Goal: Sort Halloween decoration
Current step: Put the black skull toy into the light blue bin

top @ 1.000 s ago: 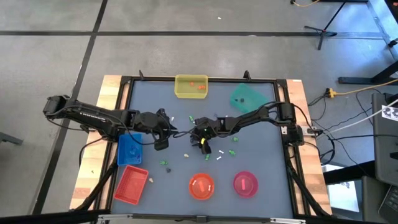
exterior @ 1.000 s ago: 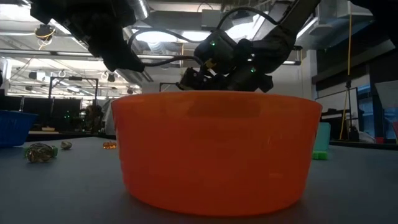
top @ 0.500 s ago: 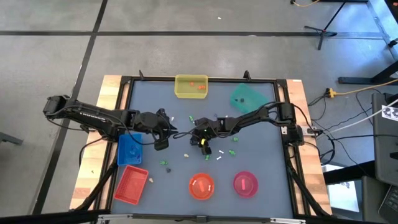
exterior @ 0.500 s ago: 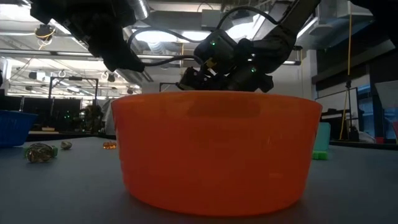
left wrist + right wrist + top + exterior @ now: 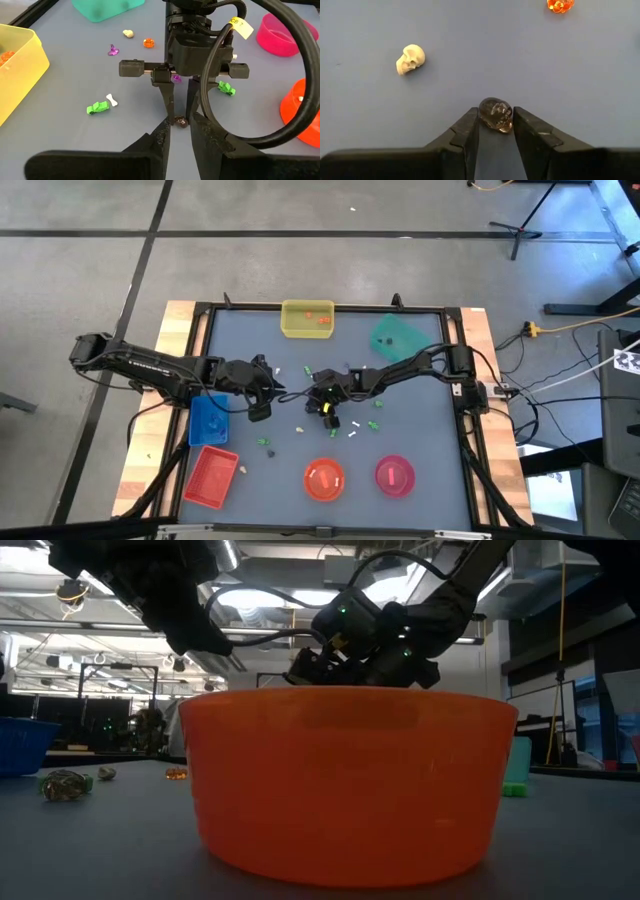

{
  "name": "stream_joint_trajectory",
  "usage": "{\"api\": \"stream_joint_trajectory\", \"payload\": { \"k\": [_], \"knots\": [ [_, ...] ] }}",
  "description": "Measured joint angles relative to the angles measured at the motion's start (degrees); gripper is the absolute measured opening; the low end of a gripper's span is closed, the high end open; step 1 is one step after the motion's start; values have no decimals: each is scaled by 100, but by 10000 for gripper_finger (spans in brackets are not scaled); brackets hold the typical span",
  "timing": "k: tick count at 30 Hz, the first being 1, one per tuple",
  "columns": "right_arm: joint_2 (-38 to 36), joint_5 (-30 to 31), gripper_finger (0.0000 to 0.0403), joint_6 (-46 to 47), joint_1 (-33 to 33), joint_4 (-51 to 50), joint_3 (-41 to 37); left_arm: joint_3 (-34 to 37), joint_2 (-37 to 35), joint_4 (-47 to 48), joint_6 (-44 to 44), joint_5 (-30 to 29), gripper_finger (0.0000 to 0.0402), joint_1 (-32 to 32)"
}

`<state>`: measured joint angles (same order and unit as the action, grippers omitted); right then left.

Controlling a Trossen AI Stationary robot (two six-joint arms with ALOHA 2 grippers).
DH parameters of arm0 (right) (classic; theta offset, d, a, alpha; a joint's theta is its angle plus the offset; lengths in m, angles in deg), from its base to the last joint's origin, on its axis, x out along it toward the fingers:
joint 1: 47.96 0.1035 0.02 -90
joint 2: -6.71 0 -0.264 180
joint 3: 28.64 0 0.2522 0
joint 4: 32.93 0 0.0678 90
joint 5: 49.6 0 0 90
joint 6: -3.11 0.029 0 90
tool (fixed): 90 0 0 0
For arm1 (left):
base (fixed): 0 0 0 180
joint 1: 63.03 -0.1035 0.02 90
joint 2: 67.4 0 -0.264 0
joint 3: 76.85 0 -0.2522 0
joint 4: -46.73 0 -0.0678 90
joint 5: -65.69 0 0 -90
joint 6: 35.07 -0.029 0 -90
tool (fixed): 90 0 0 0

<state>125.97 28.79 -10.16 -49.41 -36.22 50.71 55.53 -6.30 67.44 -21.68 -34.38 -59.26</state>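
Observation:
A tiny dark grey, glassy skull (image 5: 496, 114) sits on the grey table at its middle, and my right gripper (image 5: 496, 131) is shut on it. The left wrist view shows that gripper (image 5: 180, 112) pointing down at the skull (image 5: 180, 121). My left gripper (image 5: 180, 136) hovers just left of it, above the table, its fingers a narrow gap apart with nothing between them. Other Halloween decoration lies loose around: a beige skull (image 5: 410, 58), an orange pumpkin (image 5: 560, 4), a green car (image 5: 98, 107), a white bone (image 5: 112, 100), and a purple hat (image 5: 113, 50). My right gripper pinches the dark skull by its two sides (image 5: 481, 116) between its two fingertips. The fingers slant down at it from the table's right. The skull rests on the table.
A yellow tray (image 5: 307, 319) and a green tray (image 5: 398, 337) stand at the far edge, a blue tray (image 5: 208, 419) and a red tray (image 5: 211, 476) at the left. An orange bowl (image 5: 324, 479) and a pink bowl (image 5: 394, 474) stand near the front edge.
My right gripper has stayed in place and its fingers have drawn together on the dark skull. The skull has not moved off the table.

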Motion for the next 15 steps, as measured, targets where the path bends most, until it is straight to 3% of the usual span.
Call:
{"api": "stream_joint_trajectory", "payload": {
  "k": [8, 15],
  "knots": [
    [15, -116, 119, 127, -11, -210, 450, 0, 0, 0, 1, -2, 60, 0],
    [11, -191, 119, 96, -8, -1222, 1274, 0, 0, 4, 0, 6, 60, 4]
  ]
}}
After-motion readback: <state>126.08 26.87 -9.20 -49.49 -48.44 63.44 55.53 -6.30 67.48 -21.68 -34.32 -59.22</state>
